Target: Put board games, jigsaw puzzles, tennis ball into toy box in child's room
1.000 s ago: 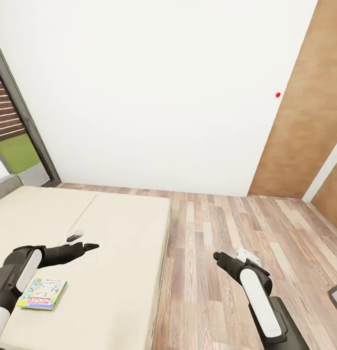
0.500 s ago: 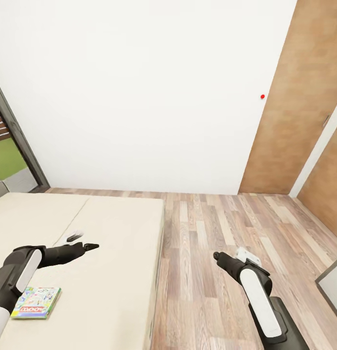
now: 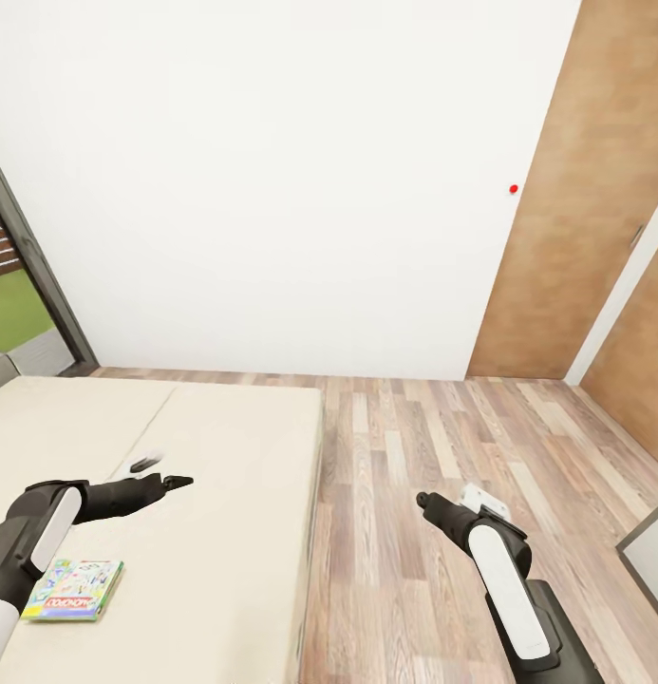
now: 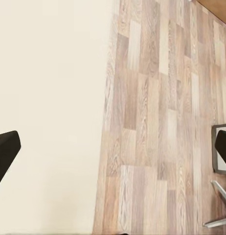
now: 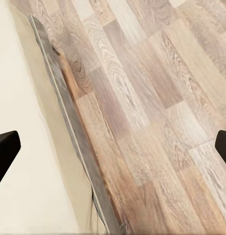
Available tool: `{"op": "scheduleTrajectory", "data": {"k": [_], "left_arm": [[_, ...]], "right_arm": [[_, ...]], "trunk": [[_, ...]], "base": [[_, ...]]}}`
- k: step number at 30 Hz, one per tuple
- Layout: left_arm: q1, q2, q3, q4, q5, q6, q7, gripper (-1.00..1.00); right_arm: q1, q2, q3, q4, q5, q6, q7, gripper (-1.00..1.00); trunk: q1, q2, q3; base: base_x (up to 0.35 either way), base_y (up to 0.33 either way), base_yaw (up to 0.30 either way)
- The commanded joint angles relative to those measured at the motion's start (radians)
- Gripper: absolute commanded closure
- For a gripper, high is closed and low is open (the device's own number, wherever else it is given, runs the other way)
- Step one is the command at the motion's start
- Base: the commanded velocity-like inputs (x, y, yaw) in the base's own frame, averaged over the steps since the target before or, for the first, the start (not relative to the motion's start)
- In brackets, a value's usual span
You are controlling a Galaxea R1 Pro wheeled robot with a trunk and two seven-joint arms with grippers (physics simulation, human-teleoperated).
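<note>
Board game box [image 3: 74, 590], flat and cartoon-covered, lies on the beige bed [image 3: 234, 532] under the left arm, whose spread, empty tool [image 3: 167, 475] could overshoot it.

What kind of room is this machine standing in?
Most likely a bedroom: a low bed with a plain beige sheet, a colourful board game lying on it, a wood-plank floor and a brown wooden door.
</note>
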Motion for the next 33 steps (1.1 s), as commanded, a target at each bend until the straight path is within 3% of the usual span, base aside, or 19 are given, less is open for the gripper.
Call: {"op": "scheduleTrajectory", "data": {"k": [1,24,33], "left_arm": [[-0.001,0.000,0.002,0.000,-0.001,0.005,-0.004,-1.00],[-0.001,0.000,0.002,0.000,-0.001,0.005,-0.005,-1.00],[-0.001,0.000,0.002,0.000,-0.001,0.005,-0.004,-1.00]], "right_arm": [[-0.001,0.000,0.001,-0.001,-0.009,0.002,-0.010,-1.00],[-0.001,0.000,0.001,0.000,-0.009,0.001,-0.010,-1.00],[-0.001,0.000,0.000,0.001,-0.009,0.001,-0.010,-1.00]], "trunk": [[0.001,-0.002,-0.002],[0.001,-0.002,-0.002],[0.001,-0.002,-0.002]], "base": [[-0.058,0.177,0.000],[-0.028,0.251,-0.001],[0.000,0.203,-0.171]]}}
